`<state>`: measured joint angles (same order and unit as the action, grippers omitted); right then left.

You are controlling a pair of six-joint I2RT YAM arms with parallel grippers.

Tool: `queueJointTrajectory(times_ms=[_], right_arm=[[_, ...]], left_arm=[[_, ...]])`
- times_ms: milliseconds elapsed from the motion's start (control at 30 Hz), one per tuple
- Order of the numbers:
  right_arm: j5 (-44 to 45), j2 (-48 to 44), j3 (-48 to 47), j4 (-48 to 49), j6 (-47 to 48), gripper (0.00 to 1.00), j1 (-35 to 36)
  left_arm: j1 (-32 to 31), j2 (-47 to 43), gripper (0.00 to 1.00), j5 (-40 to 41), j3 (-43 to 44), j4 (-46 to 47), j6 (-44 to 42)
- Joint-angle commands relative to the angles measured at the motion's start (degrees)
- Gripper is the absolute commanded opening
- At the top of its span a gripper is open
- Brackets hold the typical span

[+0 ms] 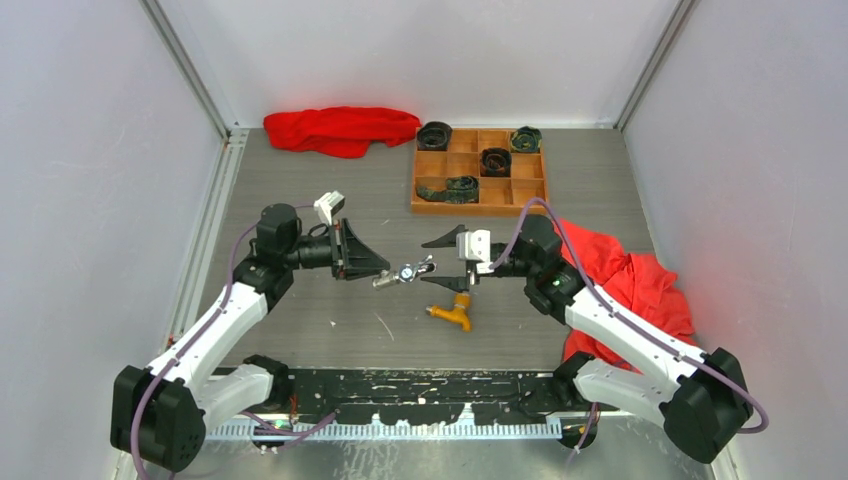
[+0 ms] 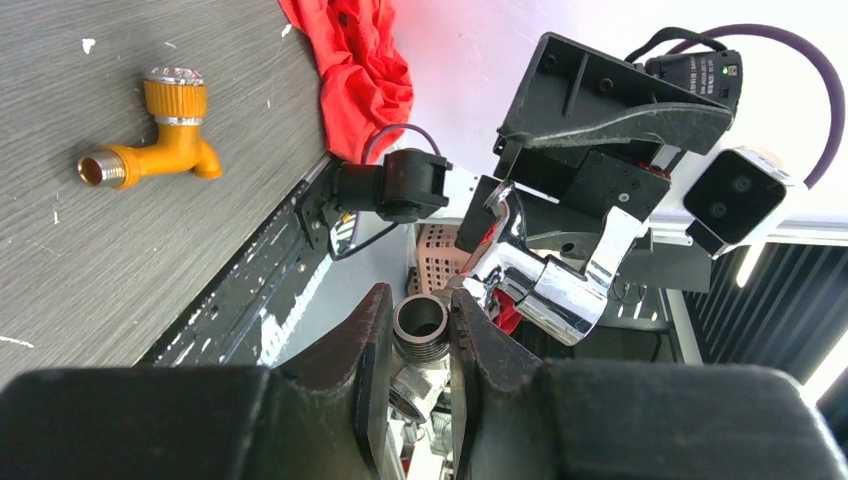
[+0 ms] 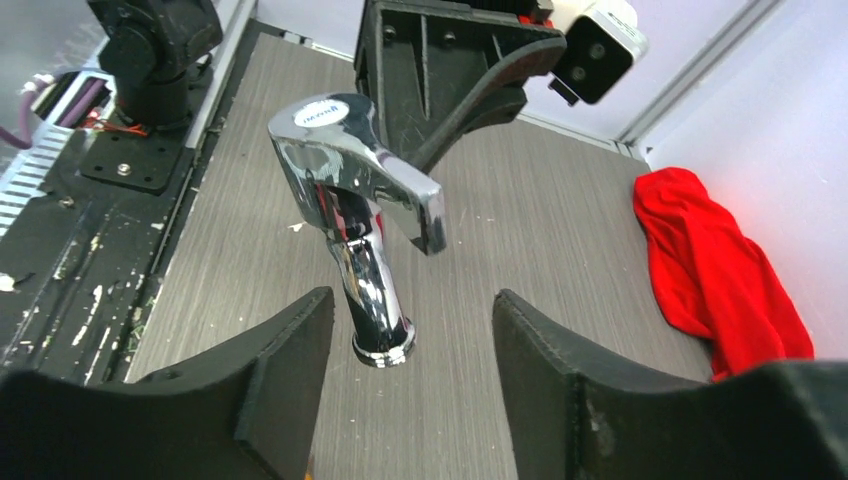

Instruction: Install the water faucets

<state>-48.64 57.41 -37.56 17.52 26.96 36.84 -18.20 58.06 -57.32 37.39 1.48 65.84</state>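
**While one faucet hung between the claws, neither was yet installed**

Because the left claw (image 2: 420, 325) had its fingers pressed together on the threaded inlet of the silver faucet (image 2: 545, 285), that piece was carried clear of the table. Its chrome body and lever handle jutted toward the other arm. The right claw (image 3: 410, 305) was spread wide and held nothing. Its two black fingers stood to either side of the faucet's spout, and as far as the right wrist view showed, neither touched the metal.

Just nearer the arm bases than the right claw, the orange faucet (image 1: 452, 312) lay on its side on the grey table (image 1: 300, 330). It was apart from both claws, with its brass-coloured threaded end bare.

Farther out, a wooden compartment tray (image 1: 478, 209) sat toward the back of the table with dark rolled items in some of its cells. One red cloth (image 1: 340, 128) lay bunched against the back wall. A second red cloth (image 1: 640, 285) was heaped at the right, beside the right arm.

By my reading the task was at an early stage. One faucet had been picked up, and the other had not been lifted. No view showed a fitting, pipe or base with a faucet mounted on it, so both installations appeared to remain. Where the pieces were meant to go could not be told from these views. The open right claw framing the spout suggested a hand-over or a two-handed hold was being prepared.
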Motion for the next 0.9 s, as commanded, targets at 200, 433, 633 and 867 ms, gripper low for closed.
queueJointTrajectory(times_ms=[200,433,633,867], right_arm=[[-3.0,2.1,-4.7,-4.3,3.7,0.37,1.5],[-3.9,2.1,-4.7,-6.0,2.8,0.01,1.8],[3.9,-1.9,2.0,4.1,-6.8,0.01,1.9],[12.3,-6.6,9.7,16.0,-15.5,0.0,1.8]], left_arm=[[0.3,0.3,0.0,-3.1,3.5,1.5,-0.6],[0.3,0.5,0.0,-2.3,3.9,1.5,-0.3],[0.5,1.0,0.52,0.9,5.0,-0.6,-1.1],[1.6,-0.6,0.77,6.0,7.4,-8.1,-4.6]])
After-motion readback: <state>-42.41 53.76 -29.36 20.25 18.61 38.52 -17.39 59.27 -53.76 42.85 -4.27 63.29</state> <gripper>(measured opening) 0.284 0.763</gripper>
